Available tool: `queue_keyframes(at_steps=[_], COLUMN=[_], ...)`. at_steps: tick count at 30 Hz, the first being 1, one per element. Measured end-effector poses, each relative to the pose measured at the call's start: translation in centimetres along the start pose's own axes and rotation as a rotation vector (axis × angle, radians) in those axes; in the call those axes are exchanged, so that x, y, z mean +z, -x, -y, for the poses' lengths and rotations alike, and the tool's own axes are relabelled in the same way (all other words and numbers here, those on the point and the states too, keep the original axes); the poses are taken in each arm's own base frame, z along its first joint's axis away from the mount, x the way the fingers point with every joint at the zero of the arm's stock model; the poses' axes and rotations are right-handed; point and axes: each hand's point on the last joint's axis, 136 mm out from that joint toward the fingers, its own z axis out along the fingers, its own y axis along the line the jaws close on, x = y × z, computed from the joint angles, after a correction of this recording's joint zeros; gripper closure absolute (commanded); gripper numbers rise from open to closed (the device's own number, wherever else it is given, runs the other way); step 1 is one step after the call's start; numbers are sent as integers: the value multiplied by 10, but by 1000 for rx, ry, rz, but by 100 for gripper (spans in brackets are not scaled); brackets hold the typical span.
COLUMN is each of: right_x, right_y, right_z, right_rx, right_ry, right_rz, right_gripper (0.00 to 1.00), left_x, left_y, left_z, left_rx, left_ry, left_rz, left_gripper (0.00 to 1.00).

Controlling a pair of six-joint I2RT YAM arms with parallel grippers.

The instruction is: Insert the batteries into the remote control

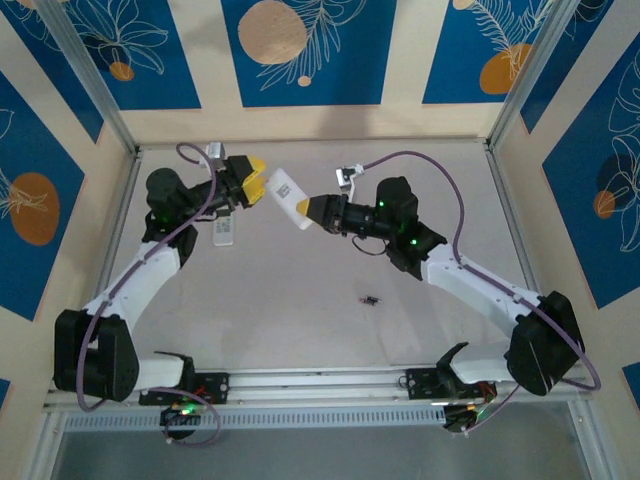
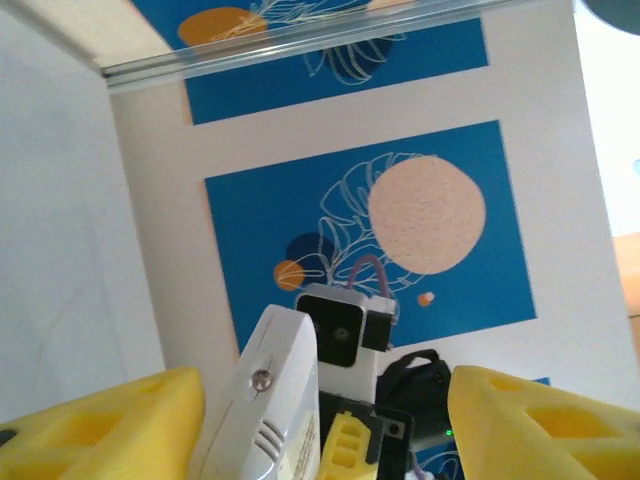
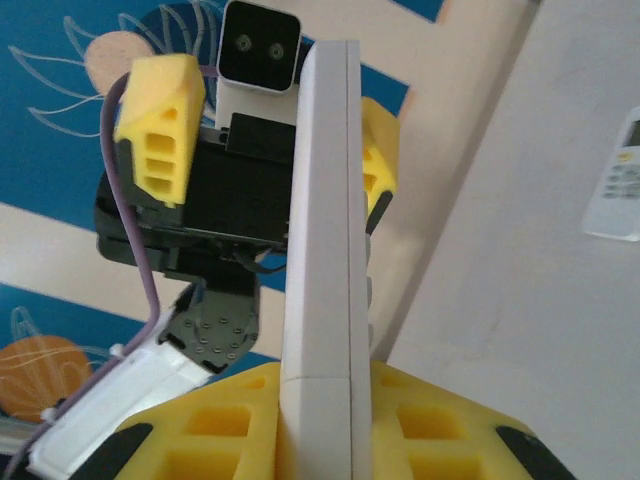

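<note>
Remote control (image 1: 286, 196): white slim slab, held off the table and tilted, its near end clamped between the fingers of the right gripper (image 1: 316, 209). From the right wrist it shows edge-on and upright, with a seam across it just above the clamped end. From the left wrist its back face shows one screw, short slots and a printed label.

Batteries (image 1: 371, 299): tiny dark cells lying flat on the table (image 1: 300, 330), close together, count unclear, well apart from the remote control.
</note>
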Motion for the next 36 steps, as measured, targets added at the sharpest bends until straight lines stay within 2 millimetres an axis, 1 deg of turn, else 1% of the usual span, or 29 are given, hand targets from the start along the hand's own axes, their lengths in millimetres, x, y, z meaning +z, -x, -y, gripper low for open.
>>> queue_keyframes(at_steps=[1,3,5,7,12,14,16,17,18,21,24,26,28,30,33,36], right_x=[2,6,10,13,23,26,26,26,26,23,11,1,-7,-12,-8,0], right_y=[2,7,10,13,12,11,12,11,11,9,4,2,2,1,-3,-7], right_z=[-5,-12,-16,-19,-27,-30,-30,-30,-29,-21,-15,-16,-22,-29,-33,-26], right_rx=[3,10,14,16,19,23,35,40,42,68,87,91,83,74,71,83], right_ry=[16,37,53,67,103,110,111,110,107,83,48,35,39,49,56,39], right_rz=[1,5,1,1,-18,-21,-20,-23,-25,-23,-2,21,48,62,62,52], right_gripper=[85,85,85,85,84,81,74,68,59,44,38,39,41,42,44,50], left_x=[0,6,9,9,7,7,6,6,5,6,6,6,6,6,7,7], left_y=[-2,-15,-27,-33,-32,-32,-31,-31,-31,-31,-28,-26,-24,-22,-22,-25], left_z=[2,9,14,17,15,14,14,15,17,17,14,11,8,6,1,-3], left_rx=[6,20,32,42,56,69,87,105,116,150,179,197,205,213,229,248], left_ry=[-5,-19,-27,-26,-7,-1,3,3,4,12,34,51,68,82,104,137], left_rz=[-4,-43,-73,-84,-67,-64,-56,-52,-49,-44,-34,-24,-12,-2,6,12], left_gripper=[43,46,47,50,73,80,84,86,88,91,94,97,100,100,100,100])
